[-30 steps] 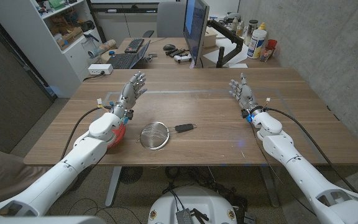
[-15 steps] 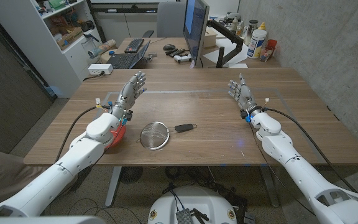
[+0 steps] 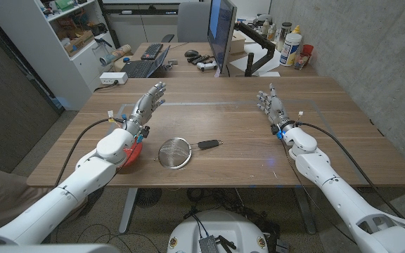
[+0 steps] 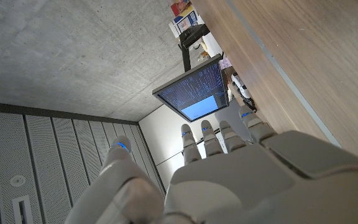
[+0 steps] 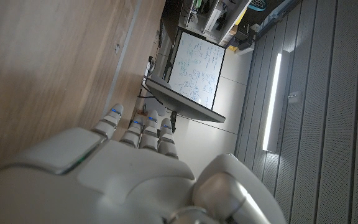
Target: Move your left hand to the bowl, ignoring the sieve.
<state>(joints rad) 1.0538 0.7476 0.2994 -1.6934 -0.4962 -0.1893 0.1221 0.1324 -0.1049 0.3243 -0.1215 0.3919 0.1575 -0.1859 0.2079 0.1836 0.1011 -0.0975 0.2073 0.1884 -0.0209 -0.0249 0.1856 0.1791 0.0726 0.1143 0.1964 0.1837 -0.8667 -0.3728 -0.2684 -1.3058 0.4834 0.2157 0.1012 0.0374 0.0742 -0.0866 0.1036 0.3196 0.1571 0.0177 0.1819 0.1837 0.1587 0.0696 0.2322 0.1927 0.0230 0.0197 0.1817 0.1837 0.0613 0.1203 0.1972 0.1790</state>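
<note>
The left hand [image 3: 148,102] is held with fingers spread and nothing gripped, its forearm over the red bowl [image 3: 131,155] near the table's front edge, beside the round mesh sieve [image 3: 175,152], while the right hand [image 3: 271,102] is likewise spread over bare wood.

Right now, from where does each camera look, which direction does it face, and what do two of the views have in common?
Head view: sits on the robot's head, looks down at the wooden table; both arms show, left hand, right hand, with the sieve and red bowl.
Left wrist view: on the left wrist, looks along the left hand toward a monitor.
Right wrist view: on the right wrist, looks along the right hand toward the same monitor.
Shared: both wrist views show the monitor and the tabletop.
</note>
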